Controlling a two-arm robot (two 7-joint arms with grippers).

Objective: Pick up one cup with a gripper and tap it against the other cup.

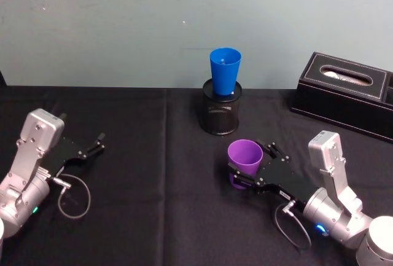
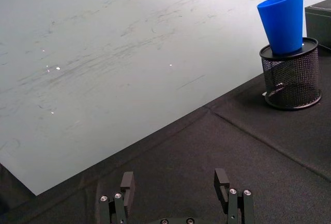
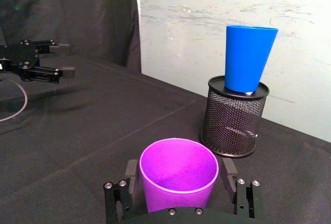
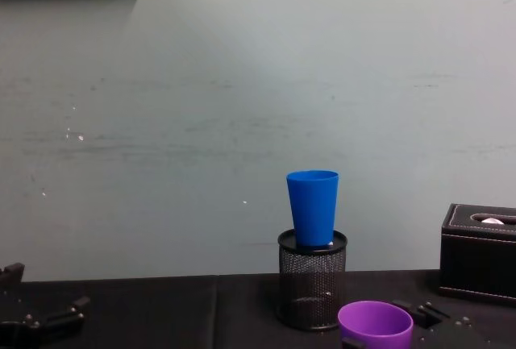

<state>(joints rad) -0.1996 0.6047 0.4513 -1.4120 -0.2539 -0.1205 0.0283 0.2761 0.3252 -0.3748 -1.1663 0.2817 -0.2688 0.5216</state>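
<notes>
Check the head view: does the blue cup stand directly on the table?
No, the blue cup sits upright in the top of the mesh holder, not on the table.

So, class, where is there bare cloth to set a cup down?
Bare: between left gripper and pen holder, and the front middle. Crowded: the right, where the right gripper stands open around the purple cup near pen holder and tissue box.

Lower right of the frame, the right gripper point(image 1: 250, 166) is open around the purple cup point(image 1: 245, 156); lower left, the left gripper point(image 1: 96, 145) sits parked, fingers spread.
</notes>
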